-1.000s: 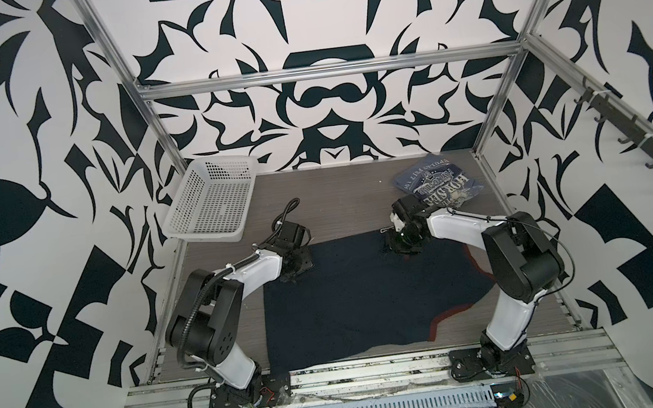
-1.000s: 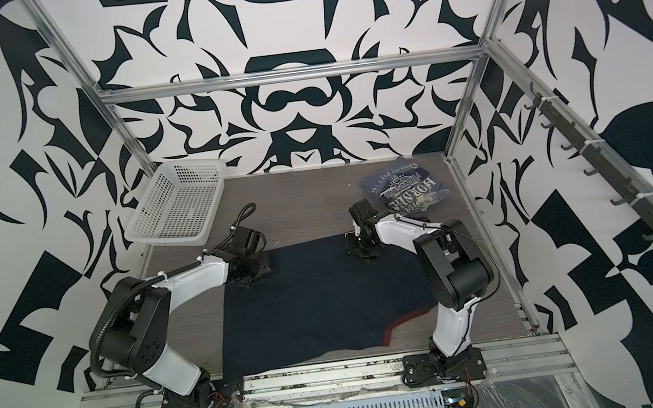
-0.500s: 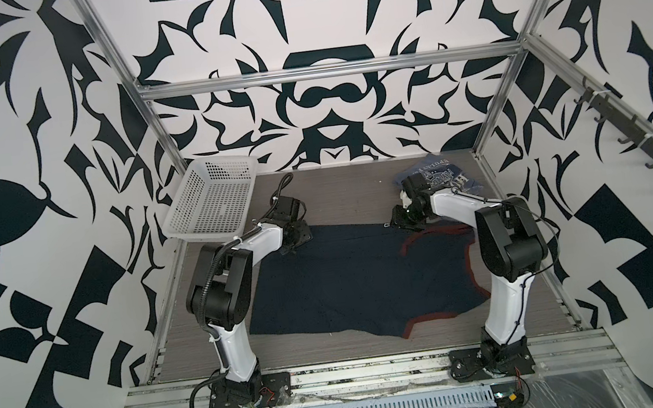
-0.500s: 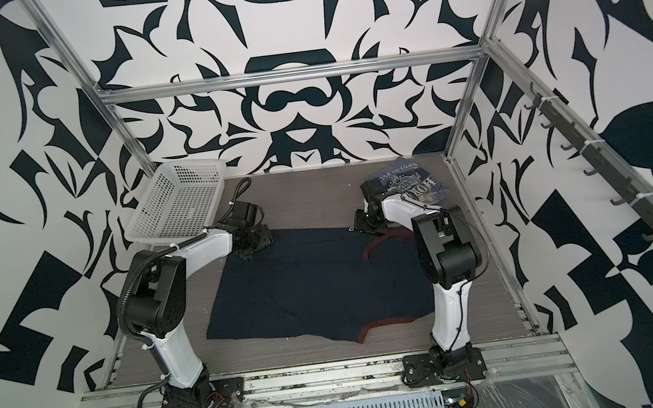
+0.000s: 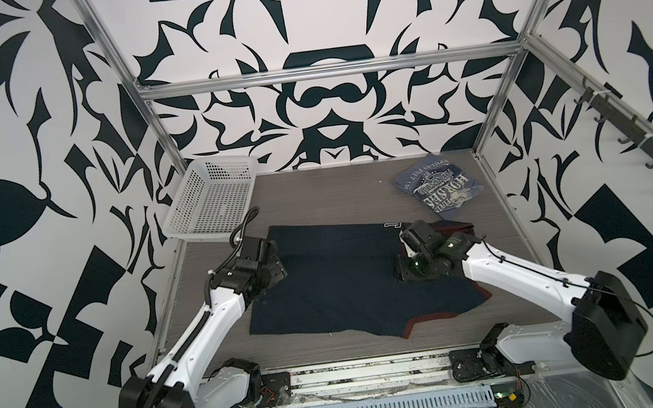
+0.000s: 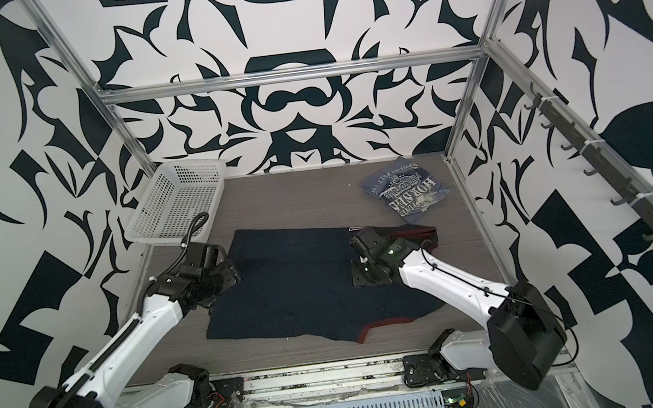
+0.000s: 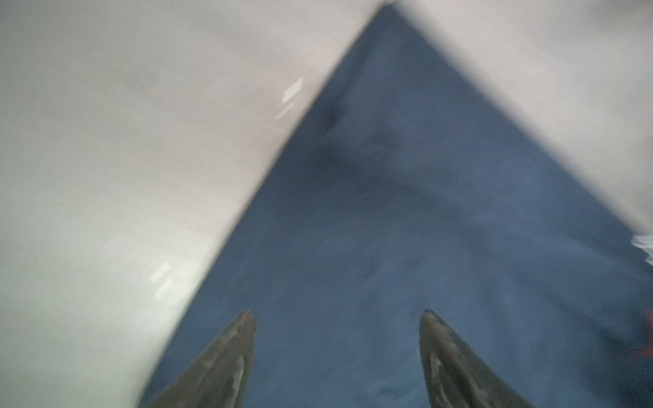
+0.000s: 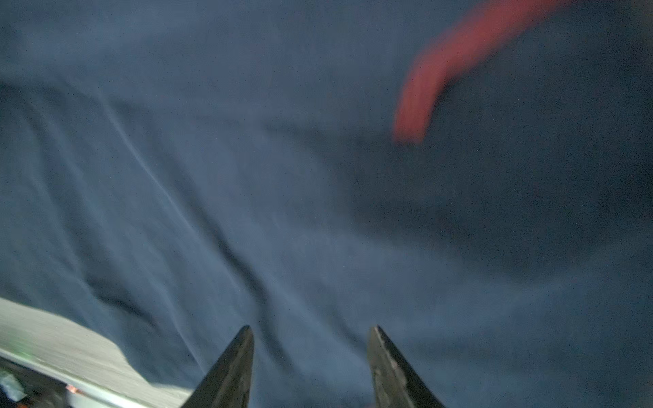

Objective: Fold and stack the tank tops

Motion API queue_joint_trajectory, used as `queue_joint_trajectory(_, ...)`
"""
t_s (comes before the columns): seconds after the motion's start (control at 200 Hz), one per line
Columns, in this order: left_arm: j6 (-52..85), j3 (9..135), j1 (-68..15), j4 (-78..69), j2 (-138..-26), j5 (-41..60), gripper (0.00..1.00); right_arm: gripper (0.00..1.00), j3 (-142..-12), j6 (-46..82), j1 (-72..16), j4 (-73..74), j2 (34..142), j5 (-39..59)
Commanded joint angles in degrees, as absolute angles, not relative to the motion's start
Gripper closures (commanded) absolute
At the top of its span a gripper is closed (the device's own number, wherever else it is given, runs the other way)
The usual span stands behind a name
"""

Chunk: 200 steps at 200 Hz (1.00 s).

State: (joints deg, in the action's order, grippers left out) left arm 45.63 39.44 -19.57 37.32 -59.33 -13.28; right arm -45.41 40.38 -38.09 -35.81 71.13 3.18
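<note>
**gearhead_lu:** So what are the pincers up to?

**foldwatcher:** The left gripper [image 7: 337, 314] has its jaws spread wide with nothing between them. It's over the navy tank top [image 5: 346, 278] near its far-left corner. The right gripper [image 8: 312, 328] is parted too, a bit narrower and also empty, over cloth near the red trim [image 8: 424, 88]. Can't tell if the tips touch the fabric.

**gearhead_lu:** And how do the tops lie?

**foldwatcher:** The navy one is folded mid-table [image 5: 315, 193], long axis left-to-right, red-trimmed ends on the right. The slate-blue tank top [image 5: 438, 186] lies flat in the far-right corner, well apart, its print upside-down in both top views.
</note>
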Motion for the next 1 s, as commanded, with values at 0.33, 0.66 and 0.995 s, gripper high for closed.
queue_joint_trajectory(0.33, 70.4, 25.9, -19.3, 52.7, -45.0, -16.8, 0.29, 0.48, -33.4, 63.6, -50.5, -39.5, 58.3, -0.6)
queue_joint_trajectory(0.66, 68.7, 24.5, -19.3, 45.8, -50.3, -17.8, 0.54, 0.5, -25.5, 70.7, -57.5, -26.3, 60.3, 3.1)
queue_joint_trajectory(0.995, 67.1, 23.0, -19.3, 38.0, -54.5, -15.6, 0.63, 0.51, -26.8, 72.5, -62.1, -22.0, 65.5, 3.0)
